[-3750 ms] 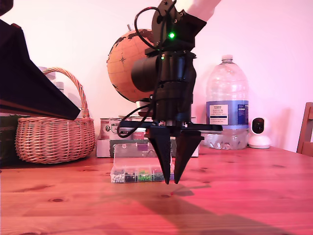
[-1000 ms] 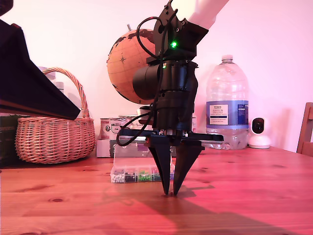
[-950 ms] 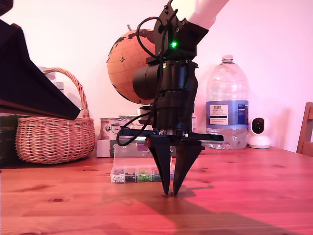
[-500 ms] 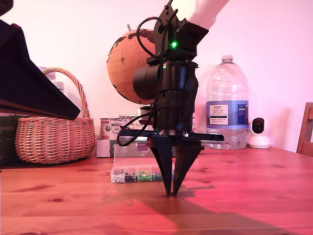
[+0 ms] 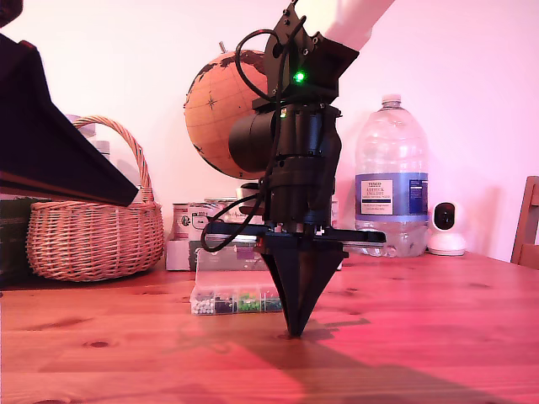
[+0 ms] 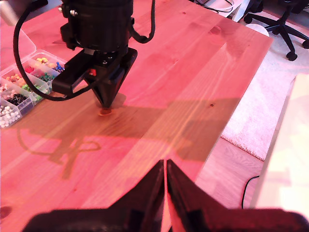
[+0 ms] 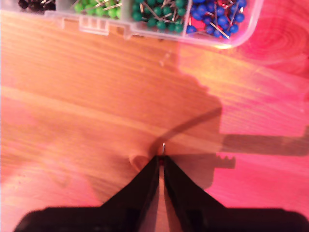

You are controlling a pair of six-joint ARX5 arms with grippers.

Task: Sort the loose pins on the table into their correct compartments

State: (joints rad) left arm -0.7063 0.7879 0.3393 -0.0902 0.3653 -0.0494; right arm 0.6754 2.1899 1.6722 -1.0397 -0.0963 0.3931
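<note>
Our second gripper's fingers are now pressed together, tips down on the table; half a second ago a gap showed between them. In the second wrist view a thin pin shaft pokes out at the tips, its head hidden, so we cannot tell its colour. Just beyond the tips lies the clear organiser box with its green and blue compartments. Our first gripper hangs well back, fingers together on nothing.
</note>
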